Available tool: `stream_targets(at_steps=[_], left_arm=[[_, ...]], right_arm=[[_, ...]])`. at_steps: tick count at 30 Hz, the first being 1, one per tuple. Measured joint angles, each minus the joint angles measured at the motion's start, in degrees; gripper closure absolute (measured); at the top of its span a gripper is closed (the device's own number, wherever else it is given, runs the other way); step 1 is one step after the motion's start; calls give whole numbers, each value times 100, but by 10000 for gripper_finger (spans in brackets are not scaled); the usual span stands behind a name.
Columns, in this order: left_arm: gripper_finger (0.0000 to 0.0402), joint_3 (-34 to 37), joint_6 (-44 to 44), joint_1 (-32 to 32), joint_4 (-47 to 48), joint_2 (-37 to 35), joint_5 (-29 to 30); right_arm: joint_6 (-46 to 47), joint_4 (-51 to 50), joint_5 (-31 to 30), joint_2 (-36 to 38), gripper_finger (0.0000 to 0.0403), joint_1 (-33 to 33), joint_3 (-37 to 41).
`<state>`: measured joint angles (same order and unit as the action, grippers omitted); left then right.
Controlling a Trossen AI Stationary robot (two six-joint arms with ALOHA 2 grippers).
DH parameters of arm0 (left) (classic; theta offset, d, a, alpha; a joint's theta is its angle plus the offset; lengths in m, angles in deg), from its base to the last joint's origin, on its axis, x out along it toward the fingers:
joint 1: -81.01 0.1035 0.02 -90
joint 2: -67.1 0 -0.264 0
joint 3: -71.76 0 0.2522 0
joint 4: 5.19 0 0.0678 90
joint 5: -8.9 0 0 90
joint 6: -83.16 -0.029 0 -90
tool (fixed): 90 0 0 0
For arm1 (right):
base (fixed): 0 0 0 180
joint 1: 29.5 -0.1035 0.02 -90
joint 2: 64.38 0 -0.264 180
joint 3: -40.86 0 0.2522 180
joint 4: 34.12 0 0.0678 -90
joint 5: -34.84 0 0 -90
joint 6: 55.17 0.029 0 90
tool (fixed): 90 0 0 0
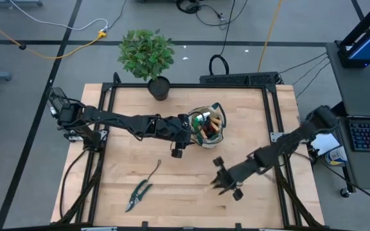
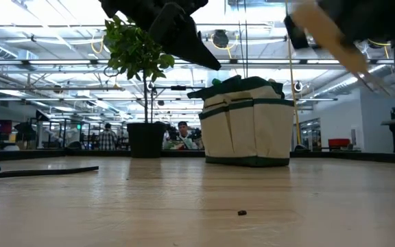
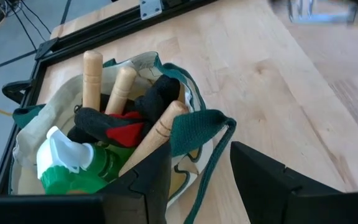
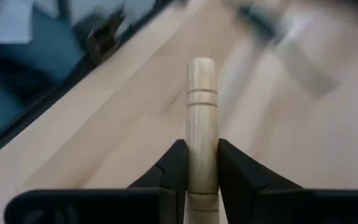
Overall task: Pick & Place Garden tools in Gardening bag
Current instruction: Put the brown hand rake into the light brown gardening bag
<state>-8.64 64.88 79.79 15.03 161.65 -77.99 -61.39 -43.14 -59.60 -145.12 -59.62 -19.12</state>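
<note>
Wooden table [image 1: 172, 192], bag [image 1: 209, 126] near far edge.
Right gripper [image 4: 194, 163] clamped on wooden-handled tool [image 4: 201, 112]; left gripper [image 3: 194, 180] parted, empty, over bag.

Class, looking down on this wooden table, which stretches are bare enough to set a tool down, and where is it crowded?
Bare: the near left corner beside the dark pruning shears, and the far right corner past the round beige canvas bag. Crowded: around the bag, where the left gripper hovers, and near the right gripper, holding a wooden-handled tool.
</note>
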Motion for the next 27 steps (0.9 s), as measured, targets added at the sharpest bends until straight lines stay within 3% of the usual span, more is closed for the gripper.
stream_targets(at_steps=[8,13,18,27], left_arm=[[229,-1,-503,-235,-699,0,-7],[229,-2,-1087,-436,-1314,0,-14],[229,0,-1139,-541,-1355,0,-15],[229,0,-1135,-636,-1319,-1,-7]], right_arm=[[-1803,84,-189,1121,346,658,-6],[-2579,97,-184,1171,344,1252,-6],[-3035,164,-158,1171,344,1666,-6],[-3497,174,-172,1298,343,1818,-6]])
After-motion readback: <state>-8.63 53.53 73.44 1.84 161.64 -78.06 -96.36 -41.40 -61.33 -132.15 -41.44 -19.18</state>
